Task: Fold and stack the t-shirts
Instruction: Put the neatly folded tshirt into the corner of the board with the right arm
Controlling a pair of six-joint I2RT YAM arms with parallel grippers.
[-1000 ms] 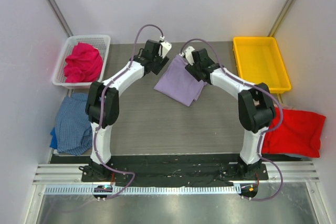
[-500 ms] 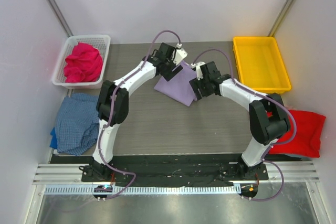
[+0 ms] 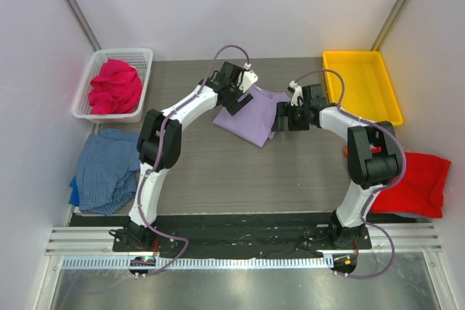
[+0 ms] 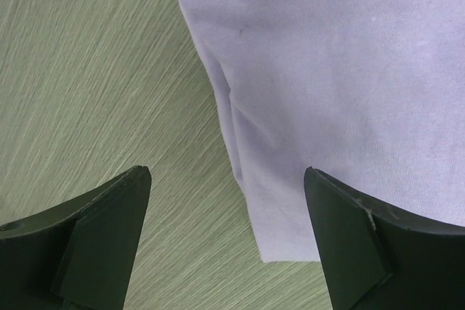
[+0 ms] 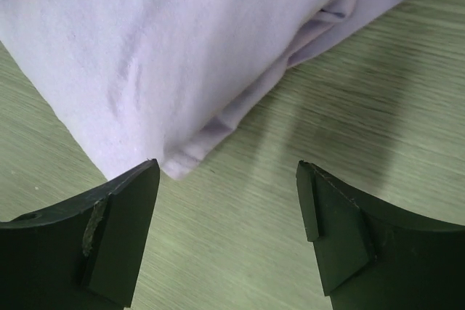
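A grey wood-grain bench (image 3: pixel 218 172) sits between pale walls. Near its far middle a folded lavender t-shirt (image 3: pixel 251 117) lies flat on the bench. The left jaws stand wide open over the shirt's left edge, gripping nothing. The right jaws, also wide open and empty, hang at its right corner. A pink t-shirt (image 3: pixel 115 86) is bunched in a white basket (image 3: pixel 123 52) at far left. A blue checked t-shirt (image 3: pixel 102 172) lies nearer than the basket. A red t-shirt (image 3: pixel 407 183) lies at the right edge, near a yellow tray (image 3: pixel 360 54).
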